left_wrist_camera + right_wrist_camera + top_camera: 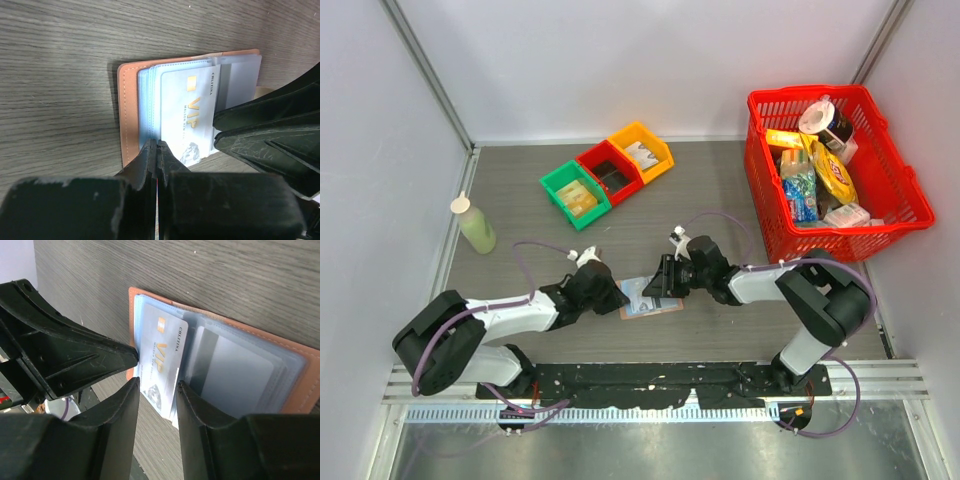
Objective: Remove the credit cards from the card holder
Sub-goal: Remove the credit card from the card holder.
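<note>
now | card holder (650,303) flat, long axis left-right | left gripper (157,146) closed at its edge | right gripper (157,387) half-open astride credit card (162,357)

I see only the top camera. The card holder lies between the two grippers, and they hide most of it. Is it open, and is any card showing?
Observer: Yes. The card holder lies open, and a pale VIP card shows inside it.
Operator: Does the right gripper hold this card?
Observer: Not yet. The right gripper is open, with the card's edge in the gap between its fingers.
Operator: And the left one?
Observer: The left gripper is shut, its tips at the holder's edge beside the card. Whether it pinches anything, I cannot tell.
</note>
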